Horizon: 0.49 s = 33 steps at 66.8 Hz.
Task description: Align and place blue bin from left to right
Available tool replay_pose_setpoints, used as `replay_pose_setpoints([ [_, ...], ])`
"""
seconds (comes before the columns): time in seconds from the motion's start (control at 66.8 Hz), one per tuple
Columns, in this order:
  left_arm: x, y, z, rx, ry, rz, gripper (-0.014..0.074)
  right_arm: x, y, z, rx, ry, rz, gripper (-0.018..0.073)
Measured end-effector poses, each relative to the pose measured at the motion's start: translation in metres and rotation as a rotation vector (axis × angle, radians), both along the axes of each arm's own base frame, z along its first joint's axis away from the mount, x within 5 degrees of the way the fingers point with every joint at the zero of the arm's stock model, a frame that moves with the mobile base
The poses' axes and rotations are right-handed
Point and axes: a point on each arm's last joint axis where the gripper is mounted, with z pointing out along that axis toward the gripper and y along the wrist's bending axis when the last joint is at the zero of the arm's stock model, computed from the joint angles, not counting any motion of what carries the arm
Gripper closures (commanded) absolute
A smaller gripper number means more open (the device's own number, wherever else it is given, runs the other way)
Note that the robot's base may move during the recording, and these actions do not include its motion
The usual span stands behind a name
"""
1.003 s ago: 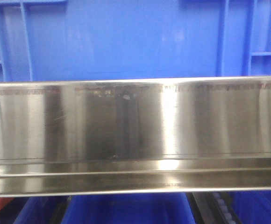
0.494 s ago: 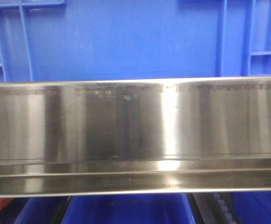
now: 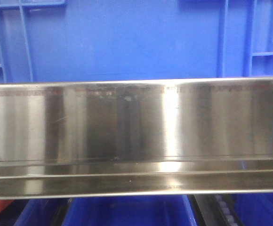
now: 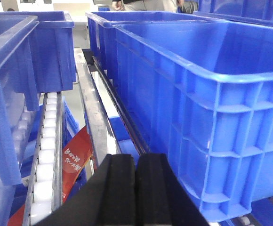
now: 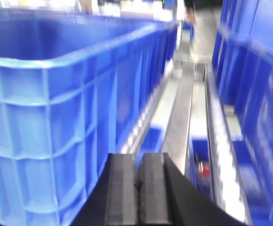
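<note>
The blue bin [image 3: 127,40] fills the top of the front view, its smooth wall behind a steel rail. In the left wrist view the same bin [image 4: 207,89] stands to the right of my left gripper [image 4: 136,162], whose black pads are pressed together with nothing between them. The right wrist view shows the bin [image 5: 66,108] to the left of my right gripper [image 5: 138,162], also shut and empty. Neither gripper touches the bin's wall in these views.
A shiny steel rail [image 3: 136,136] crosses the front view. More blue bins stand at far left [image 4: 14,61] and behind [image 4: 99,23]. White roller tracks [image 4: 47,150], [image 5: 221,160] and steel guides [image 5: 186,117] flank the bin. A red tag [image 4: 73,157] lies below. Blue bins [image 5: 254,94] line the right.
The blue bin has stayed in place in the front view; its right ribs sit where they did a second ago.
</note>
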Motion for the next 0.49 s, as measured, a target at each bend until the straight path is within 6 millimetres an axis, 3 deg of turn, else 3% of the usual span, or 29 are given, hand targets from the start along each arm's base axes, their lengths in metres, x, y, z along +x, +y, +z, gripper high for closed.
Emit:
replay_pose_setpoints([
  [0.494, -0.0003, -0.0002, 0.0010, -0.005, -0.021, -0.003, 0.0707, -0.0006, 0.0001, 0.0017, 0.006, -0.042, 0.003, 0.0628],
])
